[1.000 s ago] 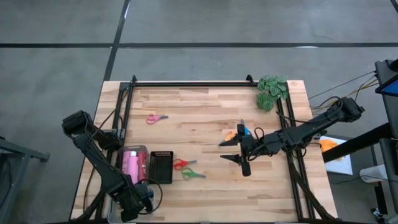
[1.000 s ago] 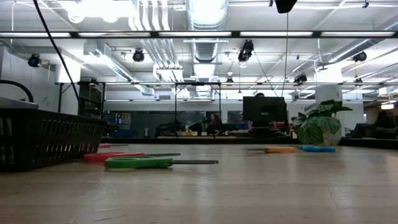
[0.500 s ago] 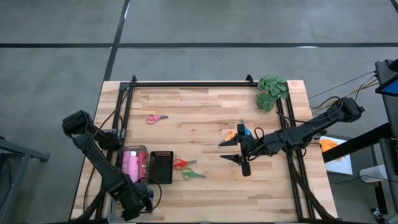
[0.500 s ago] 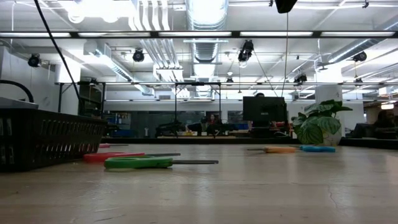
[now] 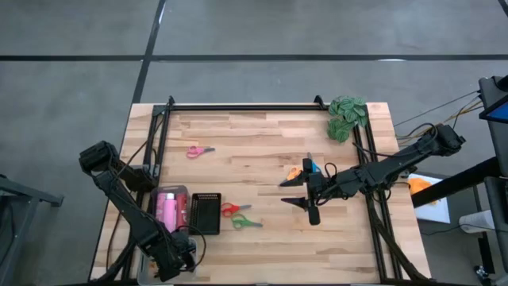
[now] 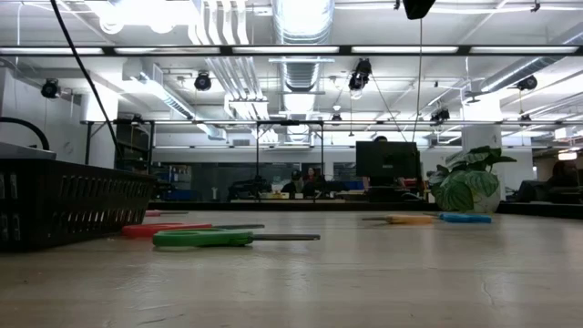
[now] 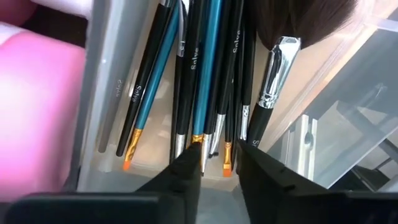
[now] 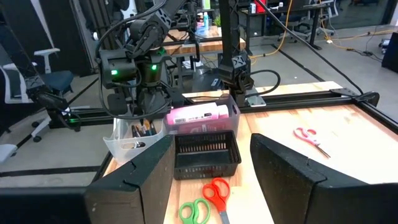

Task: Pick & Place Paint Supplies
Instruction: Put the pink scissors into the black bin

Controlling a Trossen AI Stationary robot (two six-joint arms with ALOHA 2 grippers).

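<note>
Left tool slightly spread just over brushes in the clear bin, handles lengthwise ahead; right tool spread, well apart.

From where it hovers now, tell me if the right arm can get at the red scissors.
Probably yes. The right gripper hangs open above the orange and blue scissors, and the red scissors lie flat beside the black basket with nothing between.
</note>
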